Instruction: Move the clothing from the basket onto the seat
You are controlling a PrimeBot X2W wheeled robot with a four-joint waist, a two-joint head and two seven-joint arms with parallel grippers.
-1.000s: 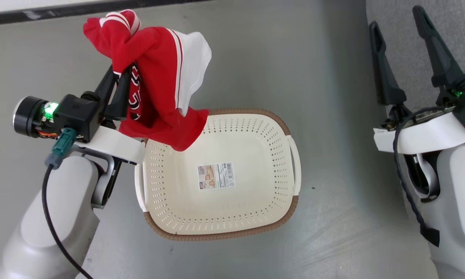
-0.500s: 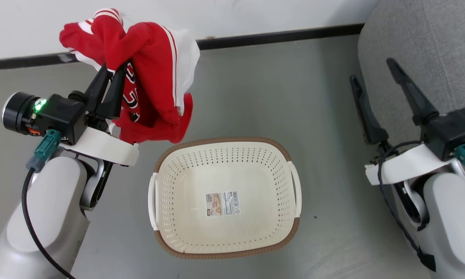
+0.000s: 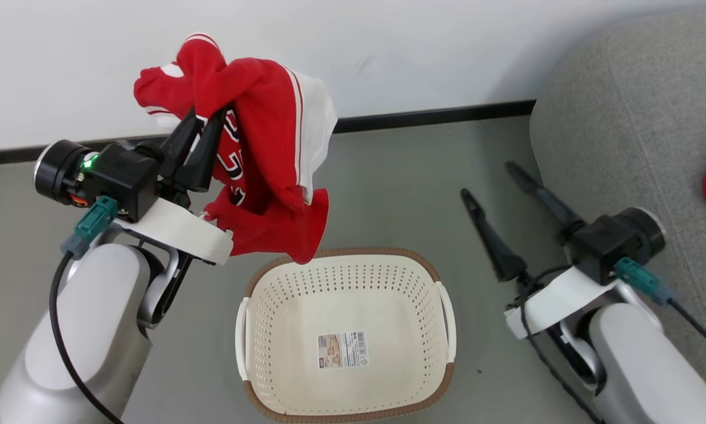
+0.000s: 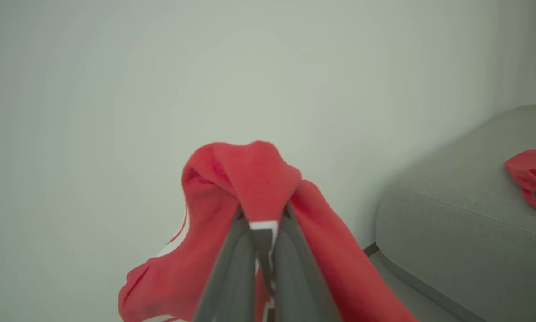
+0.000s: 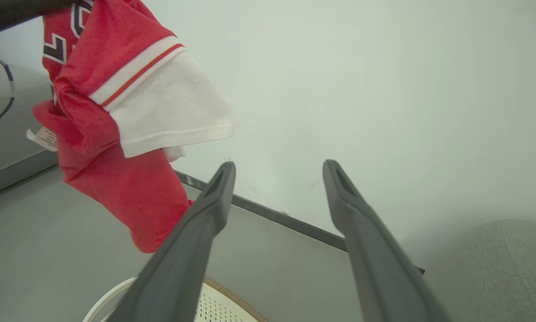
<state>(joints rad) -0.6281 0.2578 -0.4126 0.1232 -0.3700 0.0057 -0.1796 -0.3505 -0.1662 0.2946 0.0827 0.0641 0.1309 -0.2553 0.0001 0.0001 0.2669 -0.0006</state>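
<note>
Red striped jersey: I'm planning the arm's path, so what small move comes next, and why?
Probably swing the left gripper rightward toward the middle of the basket: it is shut on the red white-trimmed jersey, which hangs clear above the cream perforated basket.

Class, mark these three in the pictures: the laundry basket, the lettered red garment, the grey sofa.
laundry basket (image 3: 341, 281), head view, perforated far inner wall.
lettered red garment (image 3: 264, 112), head view, red panel beside the white stripe.
grey sofa (image 3: 623, 118), head view, bare upholstery.
</note>
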